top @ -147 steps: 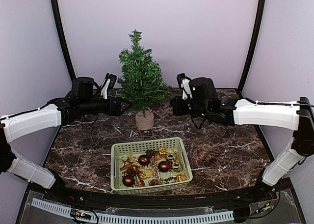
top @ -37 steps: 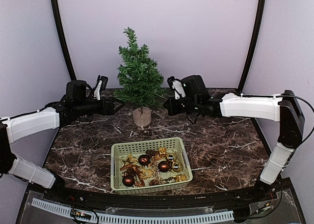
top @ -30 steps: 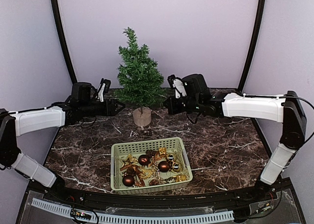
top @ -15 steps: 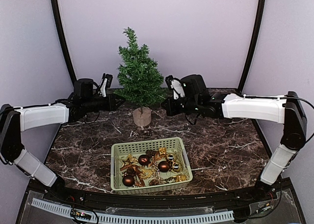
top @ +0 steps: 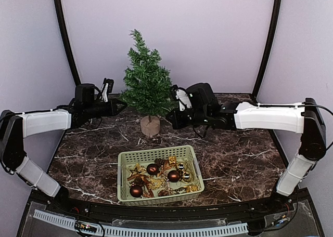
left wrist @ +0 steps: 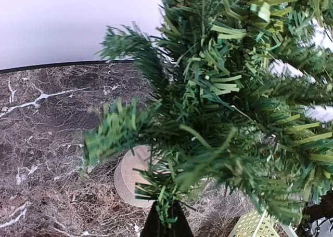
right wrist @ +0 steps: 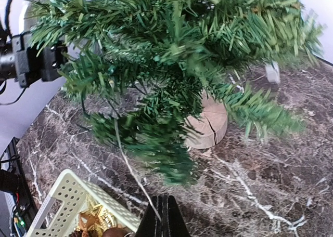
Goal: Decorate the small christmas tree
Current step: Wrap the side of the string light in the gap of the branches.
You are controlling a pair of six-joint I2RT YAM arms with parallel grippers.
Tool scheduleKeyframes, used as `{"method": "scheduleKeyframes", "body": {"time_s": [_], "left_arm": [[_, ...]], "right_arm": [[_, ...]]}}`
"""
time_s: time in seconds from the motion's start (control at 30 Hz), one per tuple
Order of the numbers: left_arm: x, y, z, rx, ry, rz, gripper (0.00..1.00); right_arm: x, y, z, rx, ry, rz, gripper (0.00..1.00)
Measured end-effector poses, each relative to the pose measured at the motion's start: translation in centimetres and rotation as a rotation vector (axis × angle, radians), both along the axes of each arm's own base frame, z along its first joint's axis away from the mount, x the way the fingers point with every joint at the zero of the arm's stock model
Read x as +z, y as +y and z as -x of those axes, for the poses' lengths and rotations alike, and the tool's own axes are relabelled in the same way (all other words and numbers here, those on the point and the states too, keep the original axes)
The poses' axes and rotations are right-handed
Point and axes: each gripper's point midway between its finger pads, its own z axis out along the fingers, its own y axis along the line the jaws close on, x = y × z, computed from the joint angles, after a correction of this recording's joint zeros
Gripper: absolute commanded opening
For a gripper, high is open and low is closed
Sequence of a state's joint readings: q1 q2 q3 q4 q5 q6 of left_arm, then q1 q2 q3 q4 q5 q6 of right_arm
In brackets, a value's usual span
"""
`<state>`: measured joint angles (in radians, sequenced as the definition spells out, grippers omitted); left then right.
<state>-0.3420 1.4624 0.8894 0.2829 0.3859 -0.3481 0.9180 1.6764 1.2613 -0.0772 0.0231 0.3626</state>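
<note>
Needles of small christmas tree (top: 148, 81) sit pinched in left end effector (left wrist: 166, 221); right end effector (right wrist: 162, 217) pressed together.

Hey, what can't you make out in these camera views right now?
Left end effector: top view, tips buried in small christmas tree branches.
Basket: right wrist view, cut off by bottom edge.
Thin strand at right end effector: right wrist view, upper end lost in blurred needles.
Ornaments: top view, too small.

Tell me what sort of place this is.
Probably a robot test booth: plain walls close around a marble-look table, two arms bolted at its near edge, with a tree and basket as props.
</note>
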Motion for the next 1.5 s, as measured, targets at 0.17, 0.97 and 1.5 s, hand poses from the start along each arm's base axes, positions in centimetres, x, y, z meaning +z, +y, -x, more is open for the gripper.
{"method": "scheduleKeyframes", "body": {"time_s": [0.17, 0.97, 1.5], "left_arm": [[-0.4, 1.1, -0.9, -0.009, 0.016, 0.014, 0.03], [3.2, -0.2, 4.8, -0.016, -0.103, -0.087, 0.71], [-0.3, -5.3, 5.7, -0.1, -0.013, -0.093, 0.37]], "right_arm": [[-0.1, 1.1, 1.6, 0.032, 0.018, -0.003, 0.0], [0.7, -1.0, -1.0, -0.075, -0.013, 0.037, 0.0], [-2.5, 0.8, -3.0, -0.052, 0.025, -0.008, 0.03]]}}
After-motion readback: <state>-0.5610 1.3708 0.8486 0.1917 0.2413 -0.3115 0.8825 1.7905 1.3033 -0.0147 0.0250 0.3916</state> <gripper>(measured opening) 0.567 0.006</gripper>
